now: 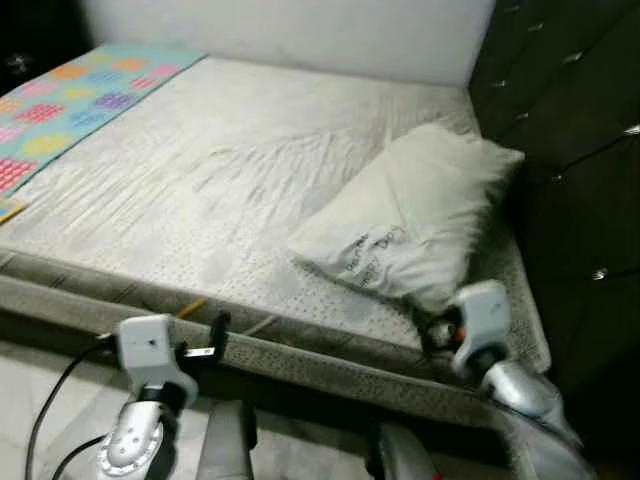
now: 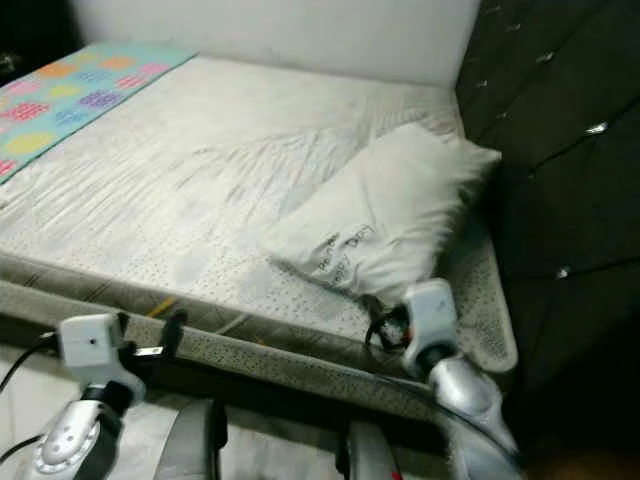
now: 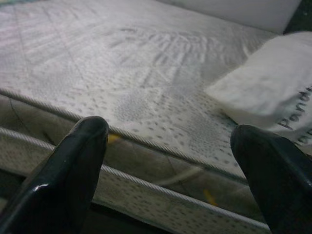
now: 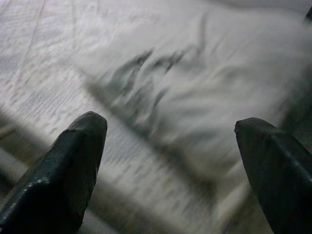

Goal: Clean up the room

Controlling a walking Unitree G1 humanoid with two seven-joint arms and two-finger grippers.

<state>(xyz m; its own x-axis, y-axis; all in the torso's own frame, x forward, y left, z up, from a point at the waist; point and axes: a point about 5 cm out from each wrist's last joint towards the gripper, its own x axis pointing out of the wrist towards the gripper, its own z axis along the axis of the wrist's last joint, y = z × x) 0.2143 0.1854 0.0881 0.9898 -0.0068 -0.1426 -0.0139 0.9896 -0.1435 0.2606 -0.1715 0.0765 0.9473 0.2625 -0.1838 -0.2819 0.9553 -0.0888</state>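
One colourful blanket (image 1: pixel 70 95) lies at the far left corner of the bed (image 1: pixel 200 170). The left hand (image 3: pixel 165 161) hovers at the mattress edge, fingers spread wide and holding nothing. One white pillow (image 1: pixel 410 215) lies askew toward the right, near the dark headboard (image 1: pixel 570 150). The right hand (image 4: pixel 170 161), also wide open and empty, is just short of it. The tidying looks barely begun: the pillow is not yet set straight, and the blanket is not spread.

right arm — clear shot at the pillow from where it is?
Probably yes. The right gripper is open at the mattress edge, right by the pillow's near corner, nothing between them.
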